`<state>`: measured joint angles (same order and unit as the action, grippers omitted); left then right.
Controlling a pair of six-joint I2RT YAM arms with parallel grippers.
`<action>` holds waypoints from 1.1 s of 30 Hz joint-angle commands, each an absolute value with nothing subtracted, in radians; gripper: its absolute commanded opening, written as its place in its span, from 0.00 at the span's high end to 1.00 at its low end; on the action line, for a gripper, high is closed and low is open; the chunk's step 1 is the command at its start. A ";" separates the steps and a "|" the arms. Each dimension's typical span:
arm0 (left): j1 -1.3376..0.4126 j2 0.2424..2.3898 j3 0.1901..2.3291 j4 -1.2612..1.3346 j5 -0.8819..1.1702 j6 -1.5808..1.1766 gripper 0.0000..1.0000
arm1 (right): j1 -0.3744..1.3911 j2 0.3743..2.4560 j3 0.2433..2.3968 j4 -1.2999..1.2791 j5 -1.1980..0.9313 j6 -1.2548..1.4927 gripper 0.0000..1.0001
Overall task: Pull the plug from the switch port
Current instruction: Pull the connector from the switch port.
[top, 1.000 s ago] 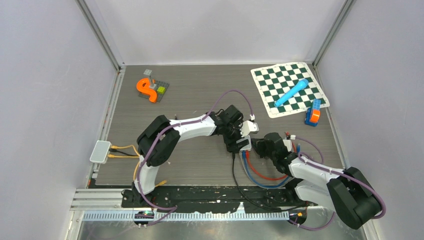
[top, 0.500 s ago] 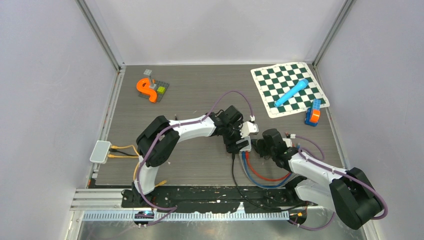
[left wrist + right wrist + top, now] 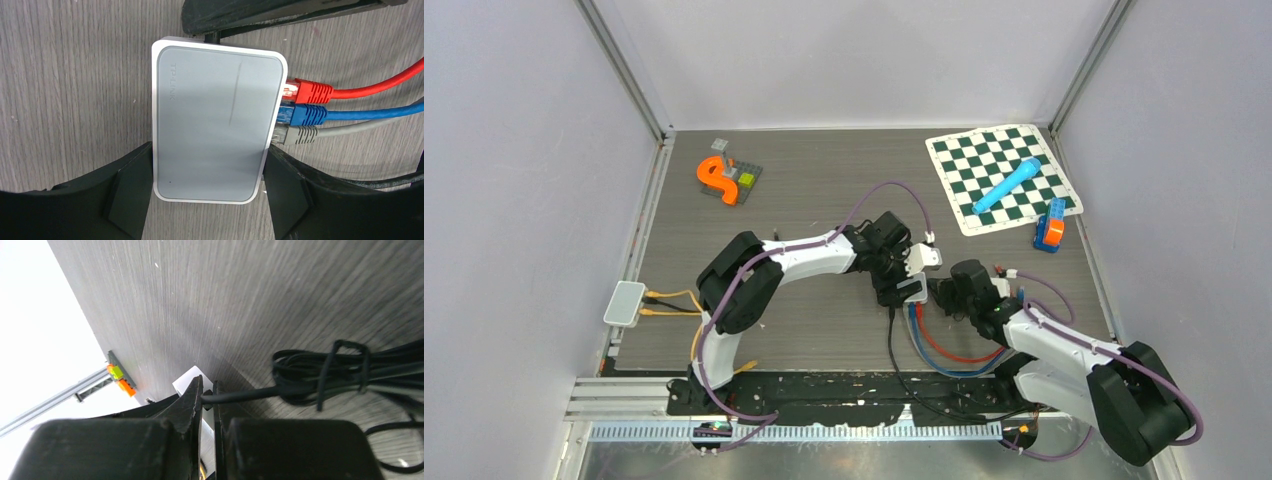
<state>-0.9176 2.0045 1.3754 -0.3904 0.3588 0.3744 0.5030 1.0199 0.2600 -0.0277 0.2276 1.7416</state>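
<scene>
Right gripper (image 3: 207, 392) closed on the black plug (image 3: 212, 36), left gripper (image 3: 207, 169) clamped on the switch (image 3: 215, 120)
The black plug is nipped between narrow jaws at one edge of the switch, where a straight pull can be given. The switch is held across its sides, presumably to keep it from following that pull. A red plug (image 3: 307, 92), a blue plug (image 3: 305, 114) and a grey plug (image 3: 300, 134) are seated in an adjoining side
</scene>
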 commanded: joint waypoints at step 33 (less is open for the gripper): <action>-0.904 1.936 1.360 -0.418 0.365 0.297 0.02 | 0.475 0.949 0.303 -0.113 0.435 1.607 0.95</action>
